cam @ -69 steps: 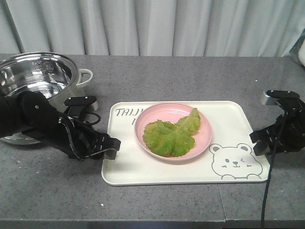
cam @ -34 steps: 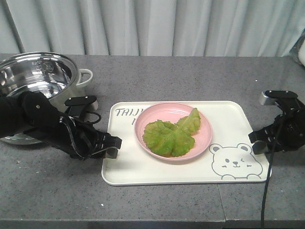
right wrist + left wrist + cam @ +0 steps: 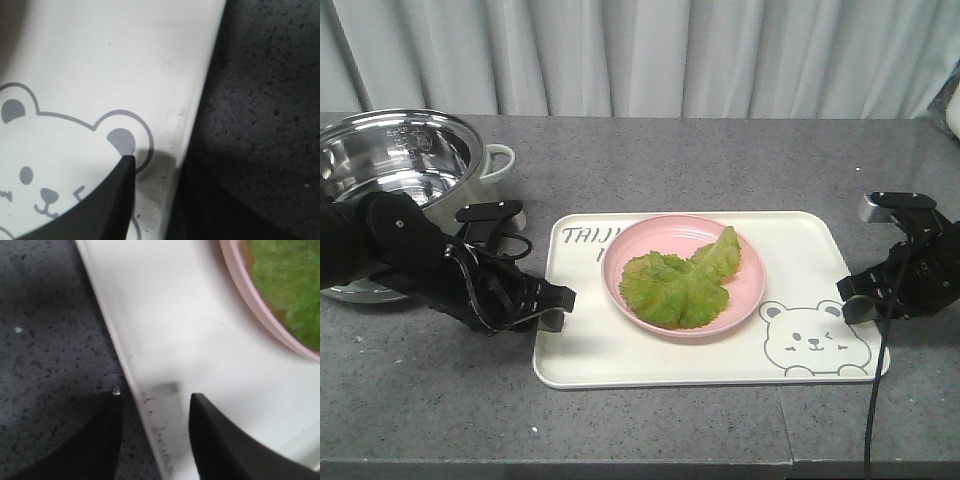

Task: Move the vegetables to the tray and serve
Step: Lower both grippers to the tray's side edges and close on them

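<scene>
1. A round, shiny steel pot (image 3: 390, 165) with a pale side handle is seen at the left edge of the surface. Nothing can be made out inside it.
2. The black left gripper (image 3: 525, 255) is held low at the left rim of the large cream-white rectangular plastic tray (image 3: 800, 250). In the left wrist view its fingers (image 3: 220, 440) are spread apart. One is over the surface and the other over the tray, with the rim between them and nothing clamped.
3. The crinkly bright-green lettuce leaves (image 3: 680, 285) are found on a round pink plate (image 3: 610, 270). The plate stands on the left-centre part of the tray, which lies near the front edge of the surface. The transfer is therefore judged to be done.
4. The black right gripper (image 3: 875, 252) is placed at the tray's right rim, beside the grey bear drawing (image 3: 815, 340). Its fingers (image 3: 100, 205) are likewise parted on either side of the rim and are not closed on it.
5. What is left is judged to be the serving. Both rims have to be gripped and the tray lifted level, so that the plate is not slid off.
6. The surface (image 3: 670, 160) is a grey speckled stone-like top. It is backed by a pale grey pleated curtain (image 3: 670, 50). A black cable (image 3: 872, 400) is seen hanging from the right arm towards the front edge.
</scene>
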Controlling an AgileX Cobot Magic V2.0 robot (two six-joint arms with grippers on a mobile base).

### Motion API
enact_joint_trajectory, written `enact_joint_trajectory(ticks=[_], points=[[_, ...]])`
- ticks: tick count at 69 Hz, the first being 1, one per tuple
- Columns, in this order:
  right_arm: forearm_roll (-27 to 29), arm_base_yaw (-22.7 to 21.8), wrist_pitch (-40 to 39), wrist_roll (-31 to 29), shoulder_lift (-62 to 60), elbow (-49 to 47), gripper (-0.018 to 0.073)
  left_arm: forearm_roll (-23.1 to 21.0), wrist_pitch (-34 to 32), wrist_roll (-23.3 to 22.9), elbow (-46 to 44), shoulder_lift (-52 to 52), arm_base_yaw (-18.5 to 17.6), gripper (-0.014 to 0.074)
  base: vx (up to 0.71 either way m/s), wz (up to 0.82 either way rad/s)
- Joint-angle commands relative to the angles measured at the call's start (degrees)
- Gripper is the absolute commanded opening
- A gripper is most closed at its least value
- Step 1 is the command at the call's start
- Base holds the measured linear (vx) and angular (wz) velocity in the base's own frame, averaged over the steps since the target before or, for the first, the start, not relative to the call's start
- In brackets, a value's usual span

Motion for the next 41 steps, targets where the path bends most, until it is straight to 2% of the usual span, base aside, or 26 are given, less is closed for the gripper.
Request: enact_joint_trajectory(ticks=[1,18,41], points=[[1.2,-0.2,1.2,-0.7,-1.7,-1.2,0.0161,-1.8,-1.9,-0.4,-1.5,-2.0,-0.2,0.0194,0.0,0.0],[1.6,-0.2,2.0,-0.7,-1.7,-1.2,0.0002,-1.7,-2.0,-0.3,-1.5,-2.0,-0.2,-0.0006,0.0,0.0],[4.1,-0.2,4.5,-0.7,-3.4,-1.2,-0.0008,-1.5,-1.9,-0.2,-1.5,-2.7,-0.2,-0.0008,0.0,0.0]])
